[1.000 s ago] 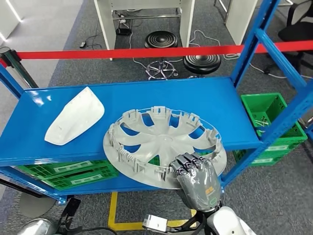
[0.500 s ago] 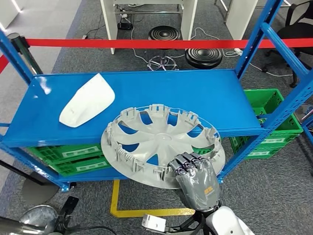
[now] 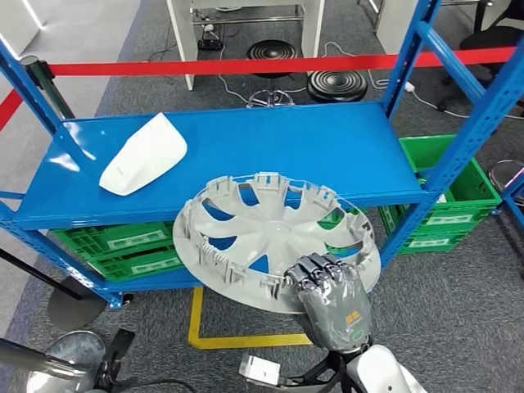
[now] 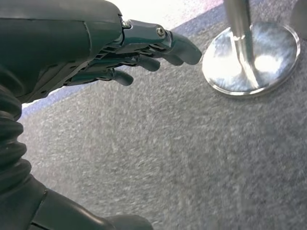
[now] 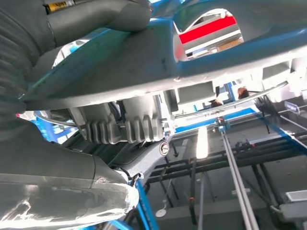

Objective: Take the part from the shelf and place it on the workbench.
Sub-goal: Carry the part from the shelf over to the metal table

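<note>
A large grey wheel cover (image 3: 272,237) with open spokes hangs in front of the blue shelf (image 3: 247,147), its far part still over the shelf's front edge. My right hand (image 3: 331,299) grips its near rim, fingers curled over the edge. In the right wrist view the grey wheel cover (image 5: 203,52) lies close above my right hand (image 5: 72,143). My left hand (image 4: 108,52) hangs above grey carpet with its fingers stretched out and nothing in it. A white curved part (image 3: 143,154) lies at the shelf's left.
Green crates (image 3: 124,246) sit on the lower shelf and another green crate (image 3: 457,205) stands at the right. Blue uprights (image 3: 457,123) frame the shelf. A red barrier tape (image 3: 247,65) runs behind, with stools beyond. A yellow floor marking (image 3: 204,336) lies below.
The whole picture has shifted, so the camera has moved back from the shelf. The wheel cover stays in my right hand and now overlaps less of the shelf.
</note>
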